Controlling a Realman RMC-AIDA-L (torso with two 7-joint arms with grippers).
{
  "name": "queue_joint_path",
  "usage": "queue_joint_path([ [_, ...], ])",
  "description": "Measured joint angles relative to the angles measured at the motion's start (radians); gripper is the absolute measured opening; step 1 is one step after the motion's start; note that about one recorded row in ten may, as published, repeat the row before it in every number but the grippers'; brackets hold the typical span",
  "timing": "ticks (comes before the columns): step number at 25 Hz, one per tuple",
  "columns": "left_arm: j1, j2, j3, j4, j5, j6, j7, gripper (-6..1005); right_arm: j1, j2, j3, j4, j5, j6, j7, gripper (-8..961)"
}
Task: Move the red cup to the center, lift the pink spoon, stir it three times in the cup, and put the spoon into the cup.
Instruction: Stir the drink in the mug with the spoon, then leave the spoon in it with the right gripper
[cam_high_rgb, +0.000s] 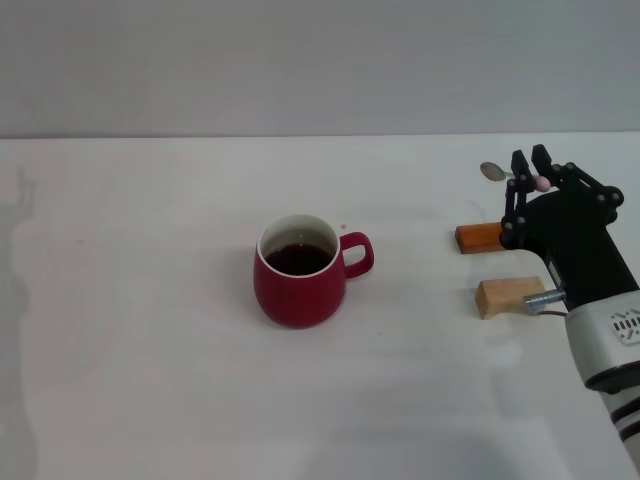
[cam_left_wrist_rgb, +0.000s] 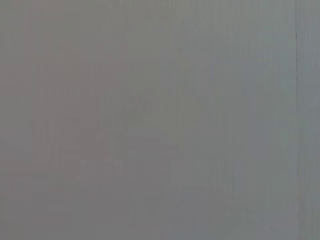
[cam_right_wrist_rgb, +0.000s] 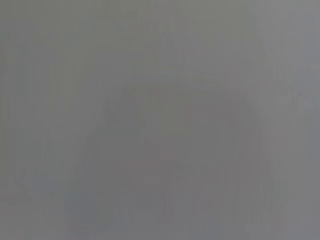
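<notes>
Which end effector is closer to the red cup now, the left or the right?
The right. The right end effector is off to the red cup's right, above two wooden blocks, holding the pink spoon. The left end effector shows in no view.

Probably a lab: bare white table (cam_high_rgb: 150, 350), plain grey wall (cam_high_rgb: 300, 60).

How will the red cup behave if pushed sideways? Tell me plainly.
The red cup probably slides rather than tips, being squat with a broad base. The dark liquid inside may slosh, though it sits well below the rim. Its glossy wall looks hard and likely slippery.
</notes>
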Motion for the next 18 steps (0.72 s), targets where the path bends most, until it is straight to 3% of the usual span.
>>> queue_joint_path([
  [18,0.0,0.0,0.0,-0.003,-0.002,-0.003,0.0,832,0.051,0.0,-0.022,0.032,0.0,0.005,-0.005,132],
])
